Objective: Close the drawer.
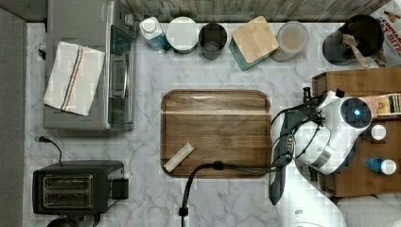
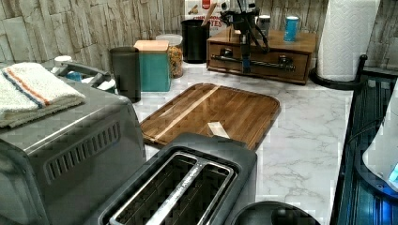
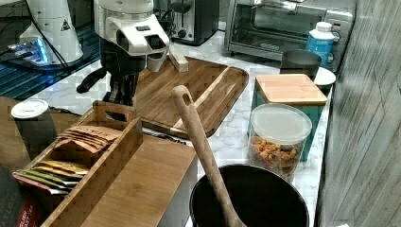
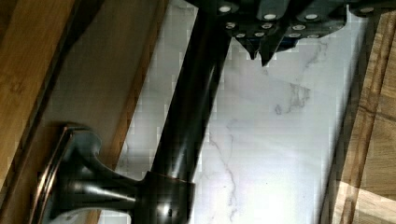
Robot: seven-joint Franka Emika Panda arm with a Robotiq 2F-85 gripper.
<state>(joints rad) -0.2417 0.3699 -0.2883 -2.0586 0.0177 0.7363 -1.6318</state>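
Note:
The drawer (image 2: 270, 52) is in the wooden cabinet at the back of the left view. Its flat front panel (image 4: 98, 84) carries a long dark bar handle (image 2: 272, 64) (image 4: 187, 121) on two posts. My gripper (image 2: 246, 63) (image 4: 260, 56) hangs straight down in front of the panel, near the middle of the bar. Its fingertips are together, shut on nothing, on the marble side of the bar right beside it. From above, my arm (image 1: 331, 137) covers the drawer front. I cannot tell how far the drawer stands out of the cabinet.
A walnut tray (image 1: 215, 132) with a small wood block (image 1: 178, 157) lies on the marble just in front of the drawer. Cans and a tea-bag organizer (image 3: 85, 151) sit on the cabinet top. Canisters line the wall, and a paper towel roll (image 2: 345, 37) stands beside the cabinet.

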